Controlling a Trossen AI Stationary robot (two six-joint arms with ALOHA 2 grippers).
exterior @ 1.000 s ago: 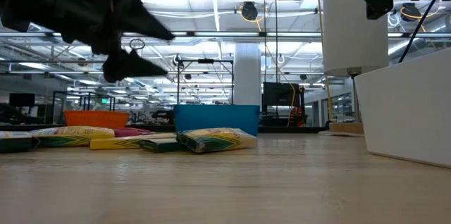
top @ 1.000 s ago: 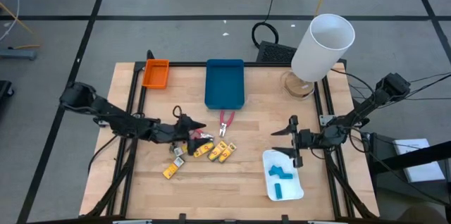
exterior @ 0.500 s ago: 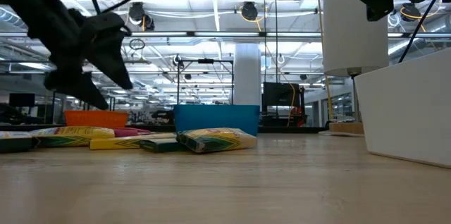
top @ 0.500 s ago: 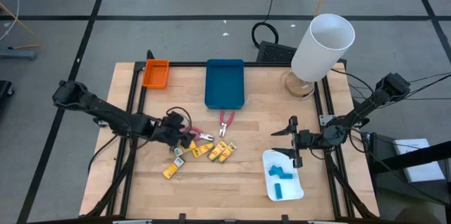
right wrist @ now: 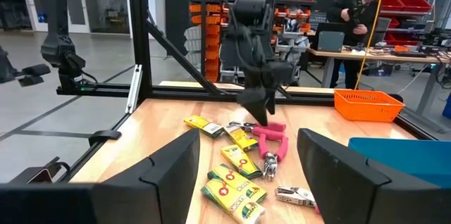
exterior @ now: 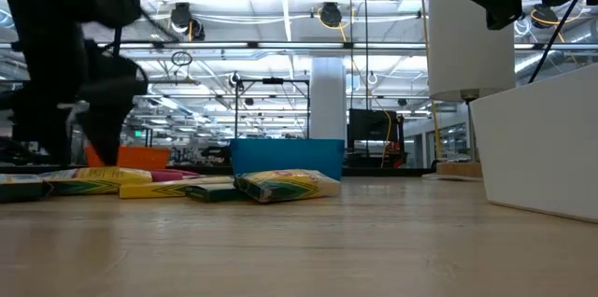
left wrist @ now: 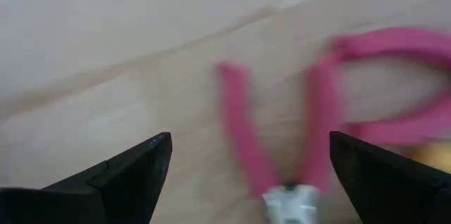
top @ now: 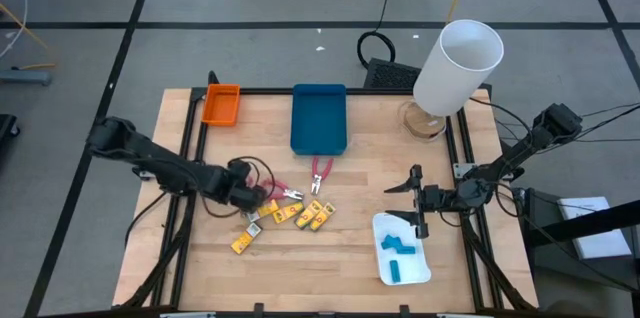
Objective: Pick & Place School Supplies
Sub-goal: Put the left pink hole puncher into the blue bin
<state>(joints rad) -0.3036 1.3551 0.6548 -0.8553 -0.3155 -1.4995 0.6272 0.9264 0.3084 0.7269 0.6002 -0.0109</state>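
Note:
My left gripper (top: pixel 258 196) (left wrist: pixel 250 175) is open and points down over a pink-handled pliers (left wrist: pixel 282 139) (top: pixel 278 193). Its two fingers stand on either side of the pink handles, which lie flat on the wood. A second red-handled pliers (top: pixel 320 171) lies near the blue tray (top: pixel 319 118). Several yellow pieces (top: pixel 303 216) lie scattered just nearer than the pliers. Light-blue blocks (top: pixel 398 248) rest in the white tray (top: pixel 422 270). My right gripper (top: pixel 415 200) (right wrist: pixel 250 175) is open and waits level beside the white tray, facing the table's left.
An orange tray (top: pixel 221 104) sits at the far left corner. A tall white cylinder (top: pixel 455 66) stands at the far right corner. Bare wood lies between the yellow pieces and the white tray. A person (right wrist: pixel 363 13) stands in the room beyond the table.
My left gripper has tipped from nearly level to pointing straight down. It has drawn back a little toward the table's left and come down over the pink pliers. The pliers, the yellow pieces and my right arm have kept still.

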